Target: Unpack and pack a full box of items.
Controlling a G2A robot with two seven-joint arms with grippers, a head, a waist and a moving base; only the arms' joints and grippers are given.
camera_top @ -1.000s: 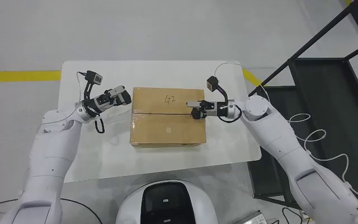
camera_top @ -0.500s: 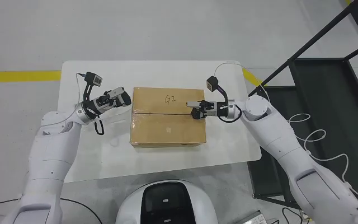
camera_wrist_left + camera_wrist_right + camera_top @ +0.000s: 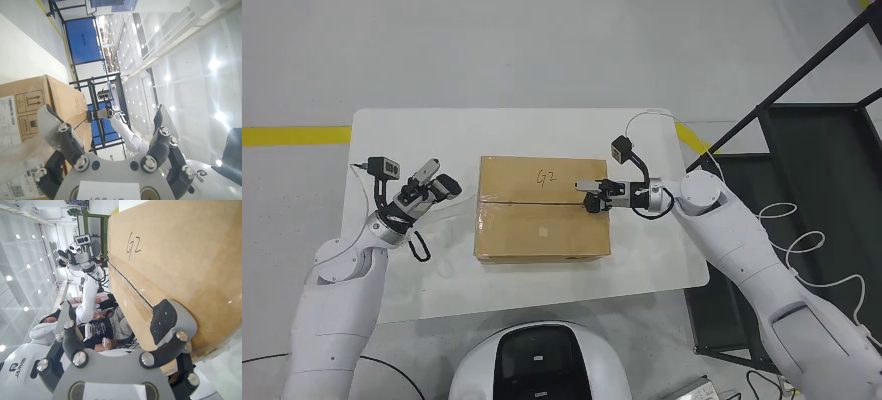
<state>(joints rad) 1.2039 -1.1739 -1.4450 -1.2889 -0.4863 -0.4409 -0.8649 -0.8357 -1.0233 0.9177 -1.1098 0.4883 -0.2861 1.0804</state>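
1. The box [image 3: 542,225] sits shut near the middle of the white worktop [image 3: 642,140], its long sides parallel to the worktop's front edge.
2. A taped seam [image 3: 532,203] runs along the lid from one short edge to the other, and a handwritten mark [image 3: 547,177] lies on the far flap.
3. The right end effector [image 3: 588,194] is over the lid at the seam's right end, just inside the box's right edge. Its fingers are spread. The ribbed pad [image 3: 163,321] lies against the cardboard beside the seam or just above it; contact cannot be told for sure.
4. The left end effector [image 3: 438,176] hangs off the box's left short side, near it but apart. Its fingers are spread, with nothing between them.
5. Bare worktop rings the box: a narrow strip behind it, wider margins left and right, and a narrow band in front.
6. A dark rack frame [image 3: 802,150] stands beyond the worktop's right edge, close beside the right arm.
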